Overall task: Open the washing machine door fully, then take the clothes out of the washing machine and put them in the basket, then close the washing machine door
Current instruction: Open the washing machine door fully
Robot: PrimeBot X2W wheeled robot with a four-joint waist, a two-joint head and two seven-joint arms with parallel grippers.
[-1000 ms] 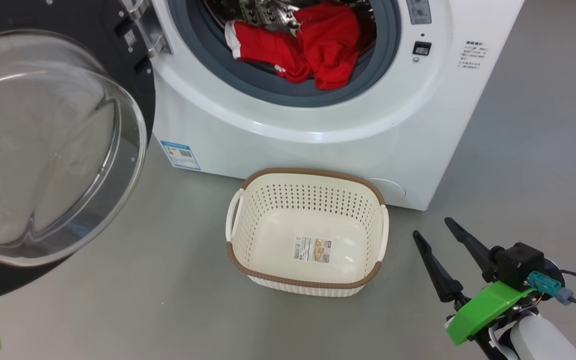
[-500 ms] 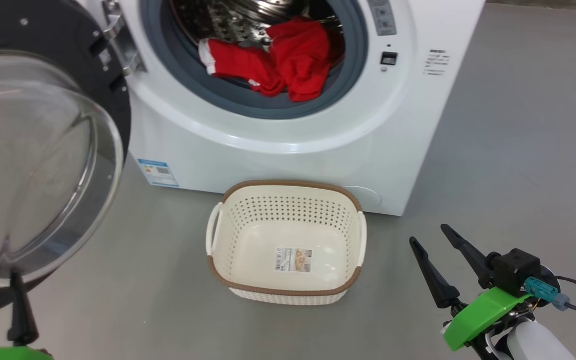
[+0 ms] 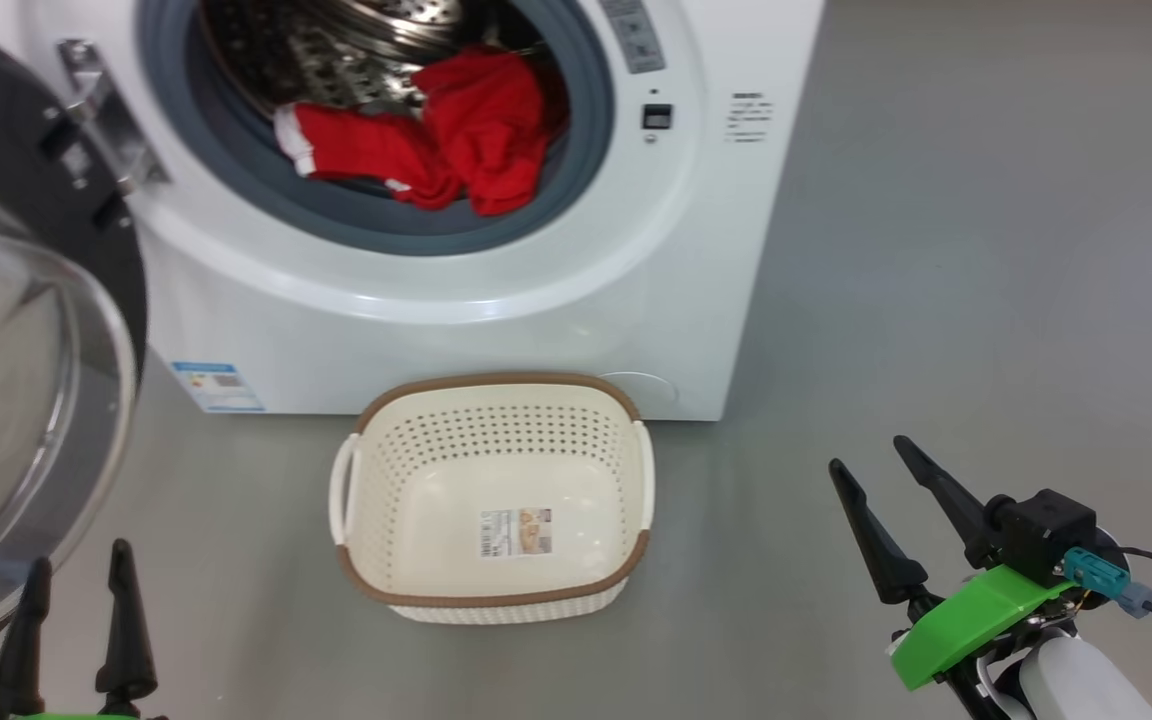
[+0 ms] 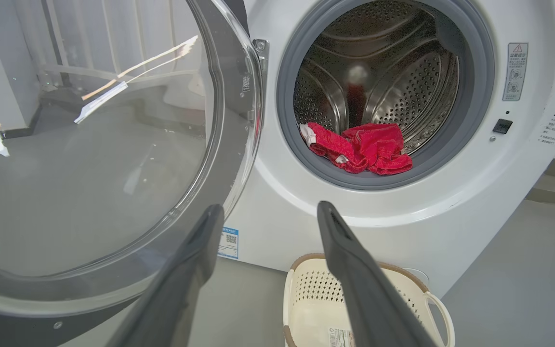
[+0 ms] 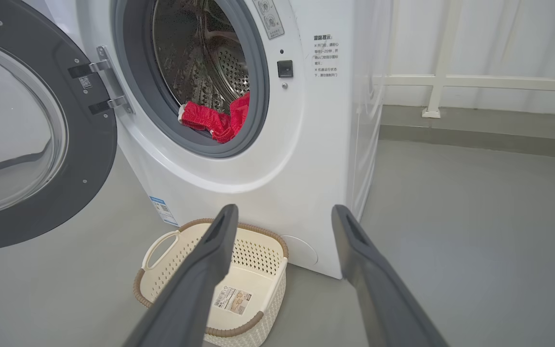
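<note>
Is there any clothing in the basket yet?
No, the basket holds just a label; the red clothes lie inside the washing machine.

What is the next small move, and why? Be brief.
Probably reach the open left pincer into the white washing machine for the bright red clothes: the black-rimmed glass door stands wide open, and the cream perforated basket holds no clothes.

The grey floor (image 3: 946, 300) bears the washing machine (image 3: 436, 340) and the basket (image 3: 492, 381).

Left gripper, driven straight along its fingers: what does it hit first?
Probably the rim of the big white front-loading washing machine's open door; depth is unclear.
</note>
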